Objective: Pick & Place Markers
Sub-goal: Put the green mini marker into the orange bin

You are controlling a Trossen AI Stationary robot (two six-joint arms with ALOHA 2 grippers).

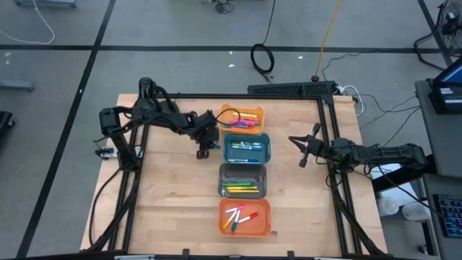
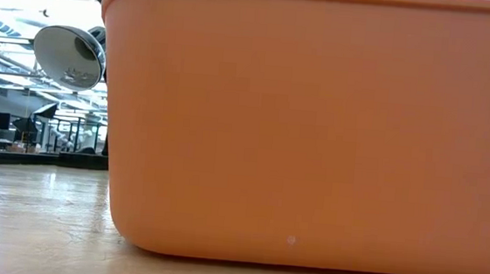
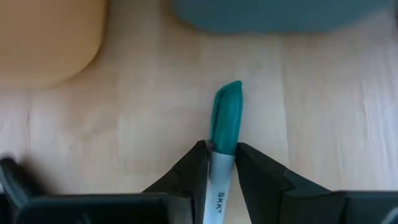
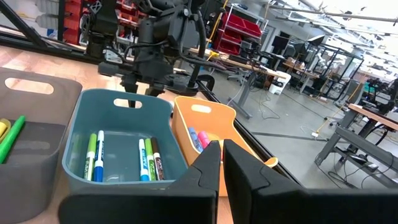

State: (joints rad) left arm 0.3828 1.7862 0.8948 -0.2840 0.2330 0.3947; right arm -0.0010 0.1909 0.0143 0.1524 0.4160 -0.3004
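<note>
Left gripper [image 3: 221, 163] clamping teal-capped marker [image 3: 226, 118], beside bins

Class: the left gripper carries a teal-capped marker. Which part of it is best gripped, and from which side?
The white barrel just behind the teal cap, as the left gripper holds the marker now: fingers close across its thin width, coming from above. It is long and slim, so gripping across it holds best.

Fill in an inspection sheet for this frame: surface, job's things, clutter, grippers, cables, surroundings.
Surface: wooden table, bare beside the bins.
Job's things: markers lie in all four bins; teal-capped marker is clamped over the table.
Clutter: nothing seen.
Grippers: left gripper shut on the marker beside the teal bin; right gripper waits right of the bins, jaws nearly together.
Cables: coiled black cable and yellow cable on the floor.
Surroundings: workshop racks, desks.
</note>
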